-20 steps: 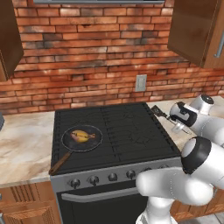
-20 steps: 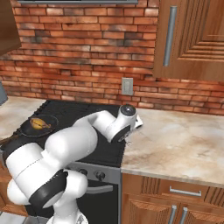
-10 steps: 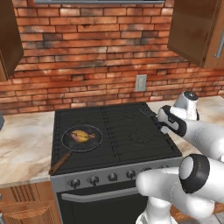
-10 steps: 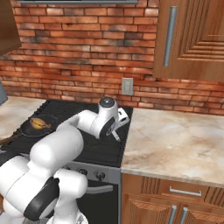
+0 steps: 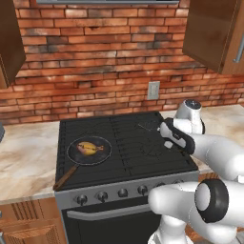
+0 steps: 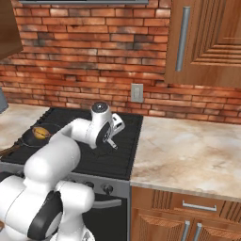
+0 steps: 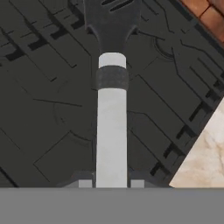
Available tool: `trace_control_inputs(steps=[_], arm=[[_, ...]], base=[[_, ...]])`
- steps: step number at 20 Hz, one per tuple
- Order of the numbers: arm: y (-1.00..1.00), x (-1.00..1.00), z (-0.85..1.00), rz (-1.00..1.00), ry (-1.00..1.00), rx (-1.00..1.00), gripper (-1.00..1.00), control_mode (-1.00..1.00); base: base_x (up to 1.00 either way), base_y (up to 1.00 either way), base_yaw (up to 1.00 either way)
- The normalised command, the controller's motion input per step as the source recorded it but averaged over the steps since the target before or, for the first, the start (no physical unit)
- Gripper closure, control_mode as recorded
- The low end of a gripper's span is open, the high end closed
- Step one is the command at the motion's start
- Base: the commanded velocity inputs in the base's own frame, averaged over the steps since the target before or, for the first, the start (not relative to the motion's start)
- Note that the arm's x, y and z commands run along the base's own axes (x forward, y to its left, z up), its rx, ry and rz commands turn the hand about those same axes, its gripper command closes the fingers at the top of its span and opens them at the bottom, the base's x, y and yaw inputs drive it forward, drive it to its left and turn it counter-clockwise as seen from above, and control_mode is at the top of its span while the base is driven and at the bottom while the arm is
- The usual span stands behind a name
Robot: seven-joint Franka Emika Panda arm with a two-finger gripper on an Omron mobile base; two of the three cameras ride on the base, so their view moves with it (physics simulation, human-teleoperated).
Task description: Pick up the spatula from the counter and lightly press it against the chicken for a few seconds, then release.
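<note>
My gripper (image 7: 111, 183) is shut on the spatula (image 7: 111, 131), low on its pale handle. The dark slotted blade points away over the black stove grates (image 7: 43, 109). In the left base view the gripper (image 5: 165, 132) hovers over the right burners, with the spatula (image 5: 148, 126) reaching left from it. The chicken (image 5: 89, 147) lies in a black frying pan (image 5: 71, 153) on the front left burner, well to the left of the spatula. From the right side, the gripper (image 6: 113, 134) and spatula (image 6: 110, 143) hang above the stove's right half, with the chicken (image 6: 40, 133) far left.
Marble counter (image 6: 188, 150) lies right of the stove and more counter (image 5: 24, 157) lies to its left. The pan's wooden handle (image 5: 64, 177) sticks out toward the front. A brick wall with an outlet (image 5: 153, 89) stands behind. Wooden cabinets (image 6: 212, 42) hang overhead.
The arm has swung left from the right counter edge to over the stove's right burners, carrying the spatula. Pan and chicken have stayed put.
</note>
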Motion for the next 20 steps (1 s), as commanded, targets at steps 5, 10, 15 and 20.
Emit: trace_control_inputs(steps=[5, 10, 15, 20], arm=[[0.30, 0.02, 0.00, 0.17, 0.08, 0.00, 1.00, -1.00], [0.27, 0.06, 0.00, 0.19, 0.08, 0.00, 1.00, -1.00], [0.37, 0.03, 0.00, 0.13, 0.08, 0.00, 1.00, -1.00], [0.39, 0.00, 0.02, 0.02, 0.00, -0.01, 1.00, -1.00]], base=[[0.00, 0.00, 0.00], [0.00, 0.00, 0.00], [0.00, 0.00, 0.00], [0.00, 0.00, 0.00]])
